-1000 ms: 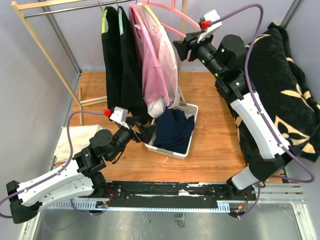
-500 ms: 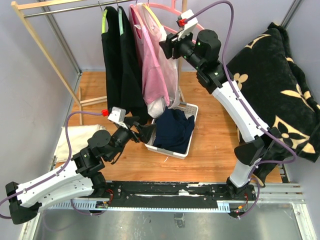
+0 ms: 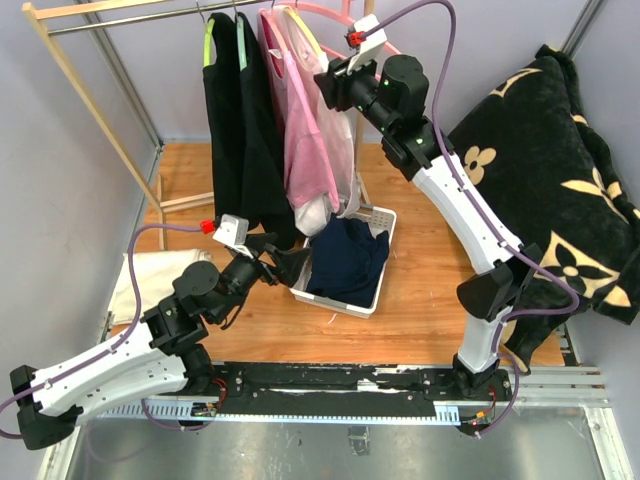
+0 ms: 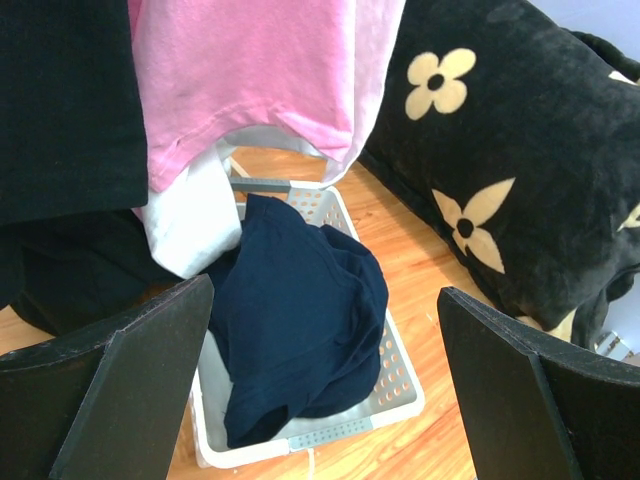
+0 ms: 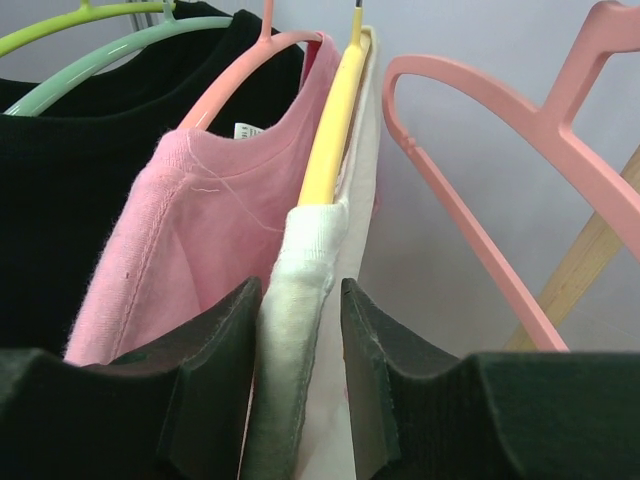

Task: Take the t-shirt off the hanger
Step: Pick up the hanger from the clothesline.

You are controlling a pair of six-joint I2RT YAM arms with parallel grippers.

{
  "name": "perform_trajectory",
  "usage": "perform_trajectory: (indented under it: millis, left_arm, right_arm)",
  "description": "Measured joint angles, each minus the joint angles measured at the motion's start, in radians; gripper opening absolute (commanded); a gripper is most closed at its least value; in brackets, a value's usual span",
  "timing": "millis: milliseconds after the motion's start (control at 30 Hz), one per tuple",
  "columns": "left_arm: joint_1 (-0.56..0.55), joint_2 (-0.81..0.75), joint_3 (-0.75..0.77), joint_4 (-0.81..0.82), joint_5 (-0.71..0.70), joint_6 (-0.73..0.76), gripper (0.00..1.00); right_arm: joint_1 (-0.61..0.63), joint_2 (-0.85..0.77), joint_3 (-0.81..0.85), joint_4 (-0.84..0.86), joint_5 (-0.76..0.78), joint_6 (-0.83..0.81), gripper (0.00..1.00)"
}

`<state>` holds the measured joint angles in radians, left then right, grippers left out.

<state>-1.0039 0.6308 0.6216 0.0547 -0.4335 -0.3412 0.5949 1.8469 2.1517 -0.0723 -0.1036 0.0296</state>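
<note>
**Right claw on the t-shirt's shoulder at the rail**

The white t-shirt (image 5: 295, 300) hangs on a yellow hanger (image 5: 330, 130) from the rail (image 3: 130, 19) at the far end of the counter (image 3: 430, 290). The right arm reaches high up to it. The right claw (image 5: 300, 335) is set narrow, with one of its fingers (image 5: 215, 380) on each side of the t-shirt's shoulder, just below where the hanger shows bare. The cloth is between the fingers, but the claw is still closing and does not yet hold the shoulder.

In the right wrist view, a pink shirt (image 5: 170, 250) hangs just left of the t-shirt and touches it. Black shirts (image 5: 60, 190) on green hangers come next along the rail. An empty pink hanger (image 5: 480, 130) hangs to the right, apart from the t-shirt.

The left claw (image 3: 285, 262) sits low over the counter. It is spread wide, holds nothing, and points at a white basket (image 4: 400, 375) standing under the hung clothes. A navy garment (image 4: 300, 320) lies heaped in the basket. In the left wrist view, the t-shirt's lower corner drops below the pink shirt's hem and reaches down to the navy garment at the basket's far side.

A black blanket (image 3: 560, 170) with cream flowers is piled at the right side, close behind the right arm. A pale cloth (image 3: 150, 275) lies at the left edge, beside the left arm.
</note>
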Motion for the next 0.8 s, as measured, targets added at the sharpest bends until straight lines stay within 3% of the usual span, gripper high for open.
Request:
perform_trajectory:
  millis: [267, 800]
  left_arm:
    - [0.000, -0.002, -0.001, 0.000, -0.003, 0.000, 1.00]
    - [0.000, -0.002, -0.007, -0.001, -0.003, 0.000, 1.00]
  right_arm:
    - [0.004, 0.005, 0.000, 0.011, 0.027, 0.011, 0.32]
    - [0.010, 0.005, 0.062, -0.074, 0.105, 0.019, 0.35]
